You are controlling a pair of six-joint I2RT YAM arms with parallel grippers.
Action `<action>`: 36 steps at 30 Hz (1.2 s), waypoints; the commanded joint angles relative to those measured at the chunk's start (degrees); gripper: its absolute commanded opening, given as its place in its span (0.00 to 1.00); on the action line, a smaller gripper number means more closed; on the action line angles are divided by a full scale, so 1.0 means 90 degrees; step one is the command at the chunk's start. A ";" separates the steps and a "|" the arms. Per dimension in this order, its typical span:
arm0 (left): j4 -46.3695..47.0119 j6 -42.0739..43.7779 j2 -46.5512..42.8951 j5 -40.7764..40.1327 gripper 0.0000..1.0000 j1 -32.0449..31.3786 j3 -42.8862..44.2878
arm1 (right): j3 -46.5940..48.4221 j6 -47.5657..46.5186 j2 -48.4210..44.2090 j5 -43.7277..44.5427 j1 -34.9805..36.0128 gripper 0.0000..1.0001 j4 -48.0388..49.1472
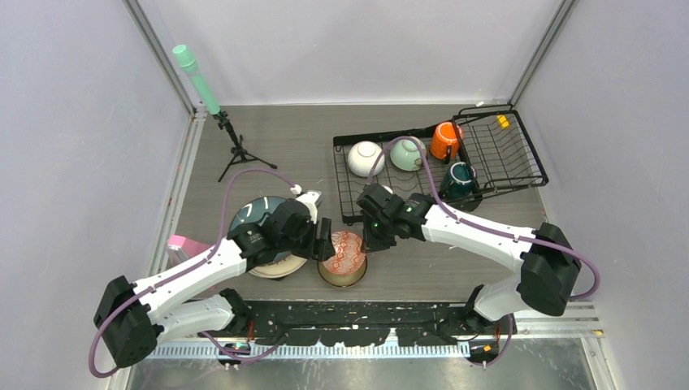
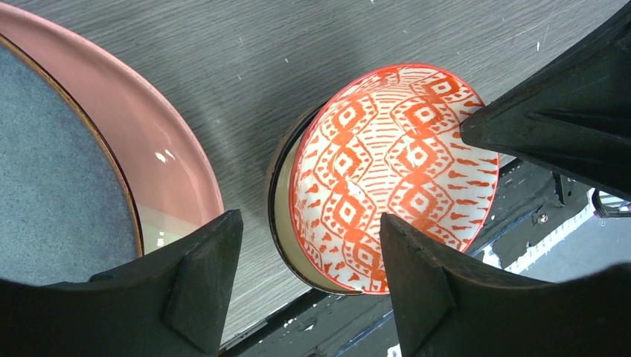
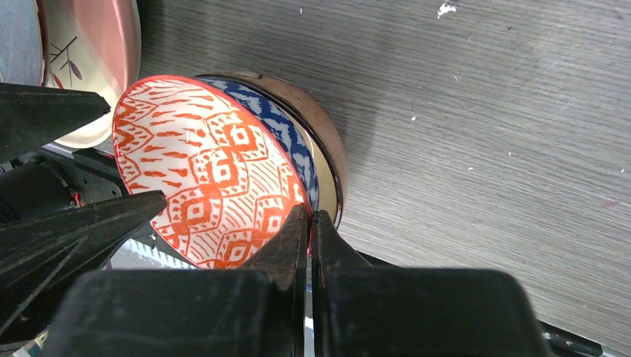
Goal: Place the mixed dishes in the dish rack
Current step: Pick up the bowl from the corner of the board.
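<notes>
The orange-and-white patterned bowl (image 3: 201, 163) sits tilted on top of a nested stack near the middle of the surface (image 3: 484, 111), close to the near edge. Under it lie the blue-patterned bowl (image 3: 294, 141) and, outermost, the brown bowl (image 3: 324, 134). The right claw (image 3: 309, 219) is pinched tight on the patterned bowl's rim, its fingers almost meeting. The left claw (image 2: 311, 219) is spread wide at the bowl's left side, one finger on either side of the rim's edge and gripping nothing.

Just left of the stack, the dark teal speckled plate (image 2: 52, 163) rests on the pink plate (image 2: 171, 149), both partly under the left arm.

Farther off to the right stands the dish rack (image 1: 487, 175). A white bowl (image 1: 366, 158) and a mint-green bowl (image 1: 406, 154) lie upside down on its flat tray. An orange mug (image 1: 445, 140) and a dark teal mug (image 1: 459, 180) stand by the join with the basket.
</notes>
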 commanded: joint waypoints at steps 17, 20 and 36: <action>0.0303 -0.0358 0.0153 -0.0112 0.53 0.0340 0.0483 | -0.0055 0.0076 -0.0731 0.0362 -0.0011 0.00 0.0740; 0.0299 -0.0363 0.0289 -0.0012 0.52 0.0403 0.0605 | -0.0054 0.0059 -0.0768 0.0354 -0.0011 0.00 0.0807; 0.0300 -0.0535 0.0371 0.0001 0.33 0.0657 0.0527 | -0.0050 -0.0045 -0.0740 0.0268 -0.0011 0.00 0.0988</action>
